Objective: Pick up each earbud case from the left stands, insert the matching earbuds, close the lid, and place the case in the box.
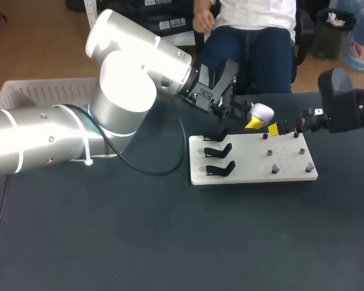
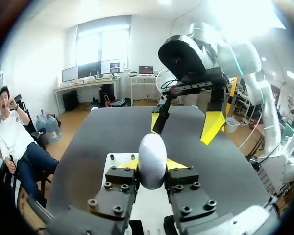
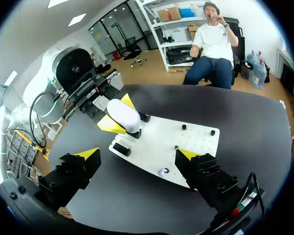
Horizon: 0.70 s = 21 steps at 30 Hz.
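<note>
Your left gripper [image 2: 152,166] is clamped on the white earbud case [image 2: 152,149], held above the far edge of the white board [image 1: 255,176]. Your right gripper [image 3: 137,155] faces it, fingers apart. Hold the case steady, as its rounded shell looks likely to slip, and bring the right fingers in squarely. Three black stands [image 1: 219,150] crowd the board's left and small pegs [image 1: 275,169] its right. The box [image 1: 42,91] sits far left, partly hidden by your left arm

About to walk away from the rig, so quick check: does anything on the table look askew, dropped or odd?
Nothing stands out. The white oval earbud case sits squarely between the left gripper's fingers near the flat white board; the black stands on it line up evenly, and the right gripper hangs open, clear of the case.
</note>
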Tool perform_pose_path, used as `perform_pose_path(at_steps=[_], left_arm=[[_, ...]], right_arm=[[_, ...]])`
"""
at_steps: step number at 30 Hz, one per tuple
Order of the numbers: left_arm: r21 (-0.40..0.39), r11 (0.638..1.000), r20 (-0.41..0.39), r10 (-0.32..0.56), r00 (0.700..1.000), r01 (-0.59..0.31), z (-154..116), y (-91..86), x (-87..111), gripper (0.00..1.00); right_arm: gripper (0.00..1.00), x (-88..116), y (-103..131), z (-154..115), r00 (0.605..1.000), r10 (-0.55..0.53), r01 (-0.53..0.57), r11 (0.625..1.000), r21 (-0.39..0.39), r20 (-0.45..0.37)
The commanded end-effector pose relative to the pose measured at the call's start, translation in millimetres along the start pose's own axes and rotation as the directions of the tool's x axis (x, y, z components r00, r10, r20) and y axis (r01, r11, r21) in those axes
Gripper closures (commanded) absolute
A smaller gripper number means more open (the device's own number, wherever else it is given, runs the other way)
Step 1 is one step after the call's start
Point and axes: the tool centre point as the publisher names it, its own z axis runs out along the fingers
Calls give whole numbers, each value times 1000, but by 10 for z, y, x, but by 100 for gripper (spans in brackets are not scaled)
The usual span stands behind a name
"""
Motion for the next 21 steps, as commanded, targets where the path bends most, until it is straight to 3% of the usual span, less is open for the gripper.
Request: perform_pose_path(at_steps=[1,21], left_arm=[[-1,1000,6,1,1000,-1,29,-84,-1,100],[5,1000,47,11,999,-12,32,-284,-36,100]], right_arm=[[0,-33,-46,12,1000,-3,3,1000,-8,-7],[0,-96,-101,6,999,-11,11,1000,6,-31]])
